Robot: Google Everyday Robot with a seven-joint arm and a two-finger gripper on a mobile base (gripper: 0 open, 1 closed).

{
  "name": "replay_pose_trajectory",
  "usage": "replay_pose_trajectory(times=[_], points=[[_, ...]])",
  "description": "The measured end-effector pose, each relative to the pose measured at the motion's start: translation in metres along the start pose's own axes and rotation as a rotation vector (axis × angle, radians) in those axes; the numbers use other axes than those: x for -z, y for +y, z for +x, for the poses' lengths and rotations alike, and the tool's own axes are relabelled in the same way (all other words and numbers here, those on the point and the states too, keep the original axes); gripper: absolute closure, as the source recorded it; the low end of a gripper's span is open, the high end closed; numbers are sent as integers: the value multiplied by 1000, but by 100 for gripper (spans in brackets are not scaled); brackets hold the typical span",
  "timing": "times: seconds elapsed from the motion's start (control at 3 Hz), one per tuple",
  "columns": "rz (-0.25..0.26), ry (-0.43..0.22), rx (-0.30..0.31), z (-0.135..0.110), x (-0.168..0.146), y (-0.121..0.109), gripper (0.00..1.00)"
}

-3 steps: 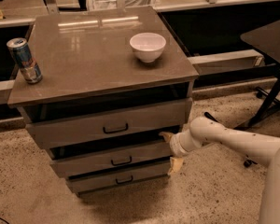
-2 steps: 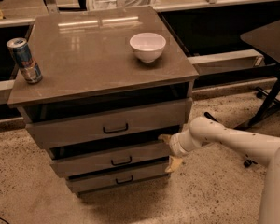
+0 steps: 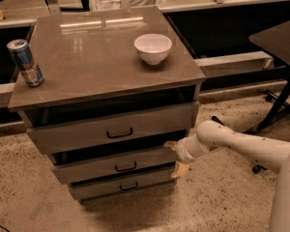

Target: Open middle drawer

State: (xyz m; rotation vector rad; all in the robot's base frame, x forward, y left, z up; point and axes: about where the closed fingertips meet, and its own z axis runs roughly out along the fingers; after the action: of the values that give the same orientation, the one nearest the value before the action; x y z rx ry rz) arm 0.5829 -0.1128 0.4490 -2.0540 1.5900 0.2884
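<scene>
The middle drawer [image 3: 94, 167] is the grey-brown panel of medium height with a small black bar handle [image 3: 125, 166], between the taller top drawer [image 3: 77, 133] and the slim bottom drawer [image 3: 101, 189]. It stands out a little from the cabinet, with a dark gap above it. My gripper [image 3: 175, 156] is at the right end of the middle drawer's front, away from the handle. Its fingers are spread, one fingertip [image 3: 170, 144] at the panel's upper edge and one at its lower corner. My white arm [image 3: 232, 143] reaches in from the right.
A white bowl [image 3: 153, 48] and a drink can [image 3: 25, 62] stand on the cabinet top [image 3: 92, 57]. The top drawer also stands out a little. A dark table and chair legs [image 3: 280, 100] are at the right. The floor is speckled.
</scene>
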Motion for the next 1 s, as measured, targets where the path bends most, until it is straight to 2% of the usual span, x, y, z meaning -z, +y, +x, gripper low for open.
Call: replay_pose_trajectory(times=[0.33, 0.67, 1.0], points=[[0, -1, 5, -1, 1, -1, 3], [-19, 12, 26, -2, -21, -16, 0], [-20, 15, 22, 0, -23, -16, 0]])
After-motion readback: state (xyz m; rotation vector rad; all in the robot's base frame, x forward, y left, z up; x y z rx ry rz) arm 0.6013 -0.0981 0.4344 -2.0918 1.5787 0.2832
